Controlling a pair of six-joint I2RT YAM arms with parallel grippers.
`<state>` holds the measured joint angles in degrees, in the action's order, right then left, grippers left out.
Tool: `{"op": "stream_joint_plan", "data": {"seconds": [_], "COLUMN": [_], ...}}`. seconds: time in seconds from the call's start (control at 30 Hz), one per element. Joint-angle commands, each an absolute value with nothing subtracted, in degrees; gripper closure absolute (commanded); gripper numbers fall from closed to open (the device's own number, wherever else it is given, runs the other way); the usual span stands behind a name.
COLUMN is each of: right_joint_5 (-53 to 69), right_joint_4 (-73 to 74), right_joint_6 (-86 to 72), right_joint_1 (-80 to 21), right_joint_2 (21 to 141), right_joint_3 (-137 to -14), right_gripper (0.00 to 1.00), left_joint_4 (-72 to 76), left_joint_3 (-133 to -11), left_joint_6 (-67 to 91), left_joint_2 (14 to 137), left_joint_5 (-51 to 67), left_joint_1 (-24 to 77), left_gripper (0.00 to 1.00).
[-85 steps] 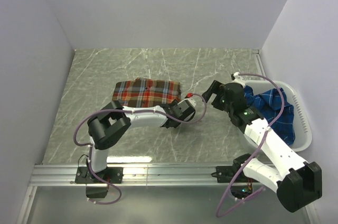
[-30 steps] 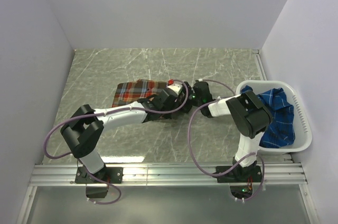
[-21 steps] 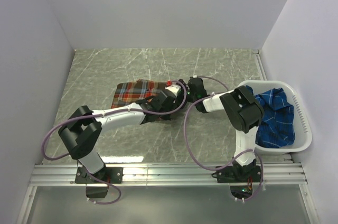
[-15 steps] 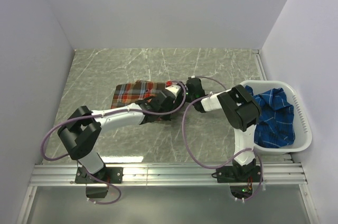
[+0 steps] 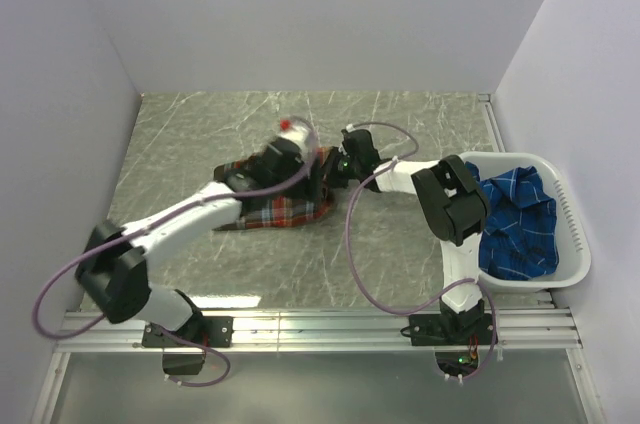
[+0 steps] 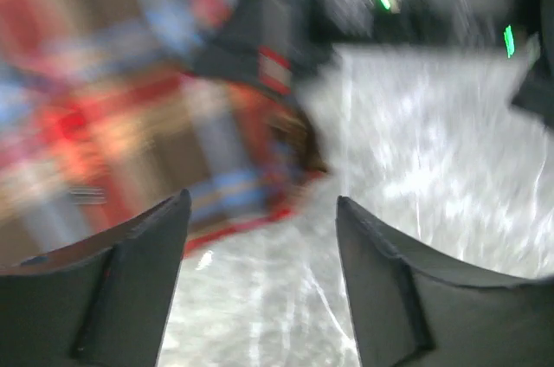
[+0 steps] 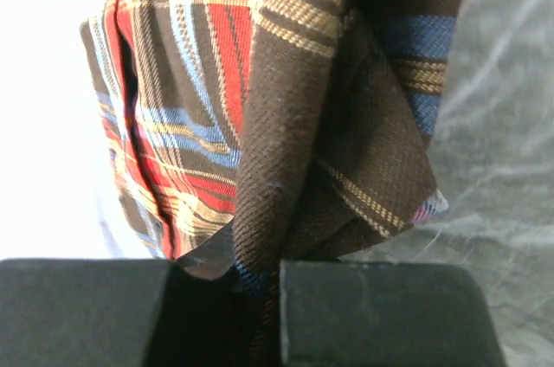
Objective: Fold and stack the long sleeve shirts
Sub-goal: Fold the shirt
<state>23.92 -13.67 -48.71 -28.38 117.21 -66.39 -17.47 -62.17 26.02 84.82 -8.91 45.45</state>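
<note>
The right tool (image 7: 256, 289) pinches the right edge of the red shirt (image 5: 280, 211), mid-way across the bench (image 5: 190, 134); the left tool (image 6: 260, 241) gapes open beside it. The blue shirt (image 5: 520, 229) lies in the basket (image 5: 577, 234), right. Bare bench surrounds the red shirt.

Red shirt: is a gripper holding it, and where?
Yes. The right gripper pinches a bunched fold at the edge of the red-orange plaid shirt. The left gripper is open, holding nothing.

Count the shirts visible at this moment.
2. The red shirt lies partly folded on the table, near the middle. The blue shirt is bunched in the basket at the right. Another could be hidden beneath the blue one.
</note>
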Motion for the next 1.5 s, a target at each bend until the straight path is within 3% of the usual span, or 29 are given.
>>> {"op": "stream_joint_plan", "data": {"seconds": [0.0,0.13,0.37,0.63,1.0,1.23,1.37,1.47], "right_joint_5": [22.07,19.95,18.46,11.44,-28.08,-65.76,-73.45,-76.63], "right_joint_4": [-1.87,10.87,31.42,43.93,53.61,40.45,29.20,29.53], "right_joint_6": [-34.48,-22.26,-2.94,10.89,20.12,38.10,46.57,47.55], "right_joint_1": [-27.07,-26.11,-23.64,-22.33,-23.45,-32.59,-37.78,-43.04], "right_joint_2": [116.72,117.95,121.46,123.66,118.66,116.19,118.37,122.85], "right_joint_3": [-72.06,-81.27,-95.69,-105.89,-121.10,-119.36,-114.88,-113.91], "right_gripper": [1.00,1.00,1.00,1.00,1.00,1.00,1.00,1.00], "left_joint_4": [-20.65,-26.36,-22.60,-24.25,-24.26,-24.43,-24.70,-25.14], "left_joint_3": [-65.83,-68.20,-59.43,-58.71,-58.45,-58.36,-58.27,-58.27], "left_joint_6": [27.07,25.59,27.33,27.77,28.39,28.48,28.56,29.18], "left_joint_2": [77.44,75.24,72.34,71.46,70.05,68.82,67.85,66.80], "left_joint_5": [-5.46,-2.29,-0.62,-1.91,-6.41,-7.82,-9.84,-11.94], "left_joint_1": [36.41,26.04,11.45,8.61,8.53,8.00,7.82,7.39], "left_gripper": [0.23,0.17,0.19,0.19,0.19,0.19,0.19,0.19]}}
